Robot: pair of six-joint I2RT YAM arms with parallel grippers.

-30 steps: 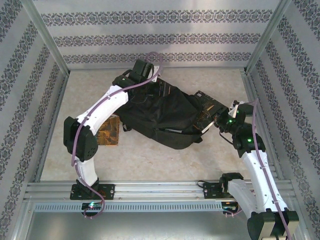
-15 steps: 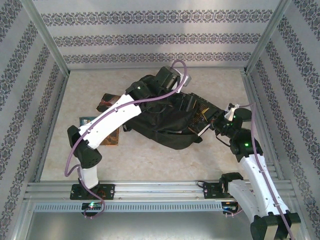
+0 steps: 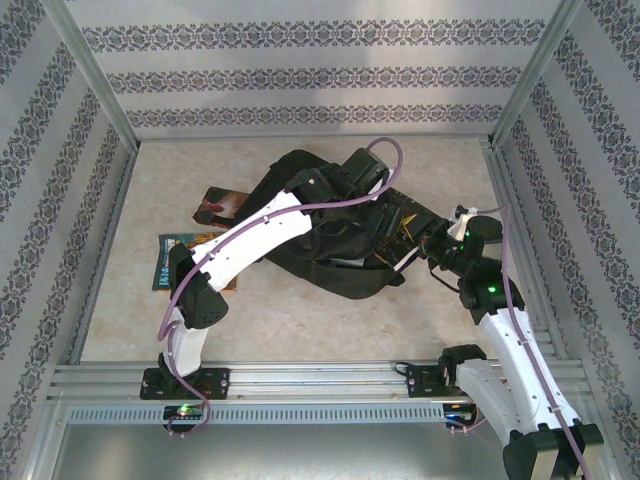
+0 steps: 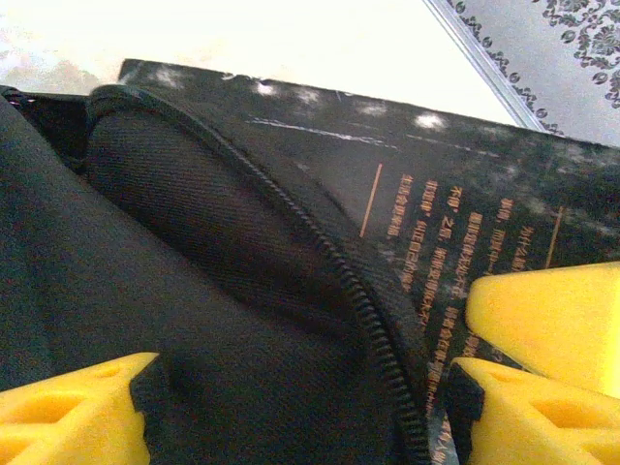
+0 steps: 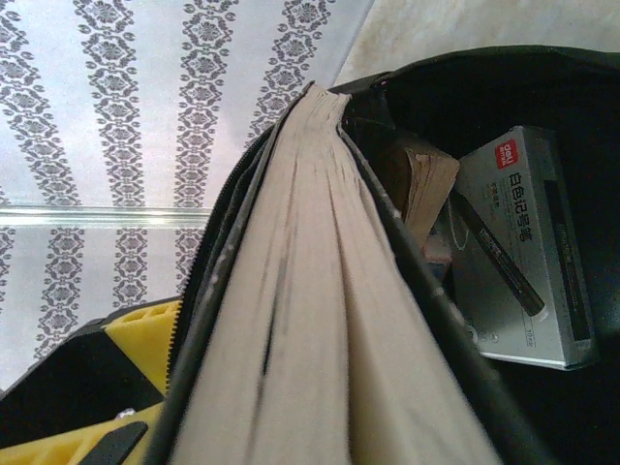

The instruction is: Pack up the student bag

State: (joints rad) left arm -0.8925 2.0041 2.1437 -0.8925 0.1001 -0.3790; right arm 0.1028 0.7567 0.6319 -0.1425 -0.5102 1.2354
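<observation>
Packing partly done. The large black fabric student bag [image 3: 330,262] lies mid-table [image 3: 300,325], its mouth toward the right arm. A thick pale-paged book [image 5: 320,320] and a flat grey box [image 5: 523,252] sit inside. A brown-covered book [image 3: 215,204] and a teal-covered book [image 3: 178,257] lie outside, probably yet to be packed. Left gripper [image 4: 291,417]: jaws spread over the zip. Right gripper [image 3: 432,246]: at the bag's rim, grip cannot be told.
</observation>
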